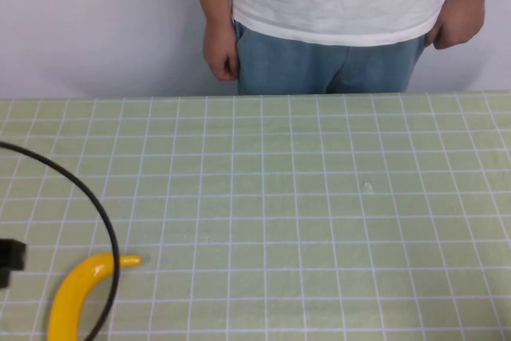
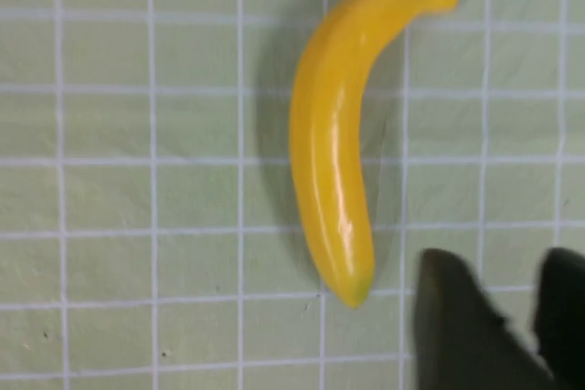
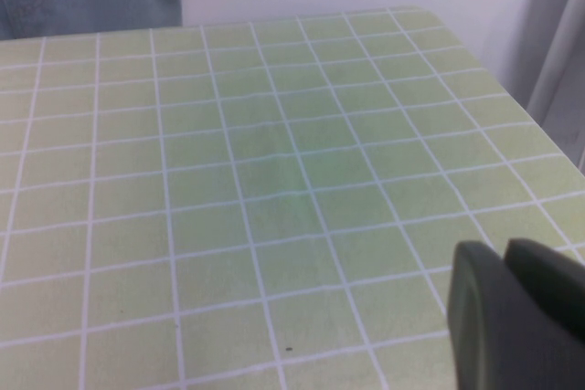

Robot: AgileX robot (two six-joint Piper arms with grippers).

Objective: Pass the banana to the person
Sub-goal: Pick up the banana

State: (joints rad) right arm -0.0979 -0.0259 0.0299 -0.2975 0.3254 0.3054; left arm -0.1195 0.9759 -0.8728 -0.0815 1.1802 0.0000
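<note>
The banana (image 1: pixel 76 293) lies flat on the green gridded table at the near left corner, its stem end pointing right. In the left wrist view the banana (image 2: pixel 331 148) lies whole and free. My left gripper (image 2: pixel 501 262) hovers high above the table, open and empty, with table showing between the fingers. A black part of the left arm (image 1: pixel 9 259) shows at the left edge of the high view. My right gripper (image 3: pixel 498 251) is shut and empty over the table's right side. The person (image 1: pixel 343 5) stands behind the far edge, arms down at the sides.
A black cable (image 1: pixel 100 213) arcs over the table's left part and crosses the banana. The table's far edge (image 1: pixel 255 95) lies just before the person. A grey curtain (image 3: pixel 562 52) hangs past the table's right edge.
</note>
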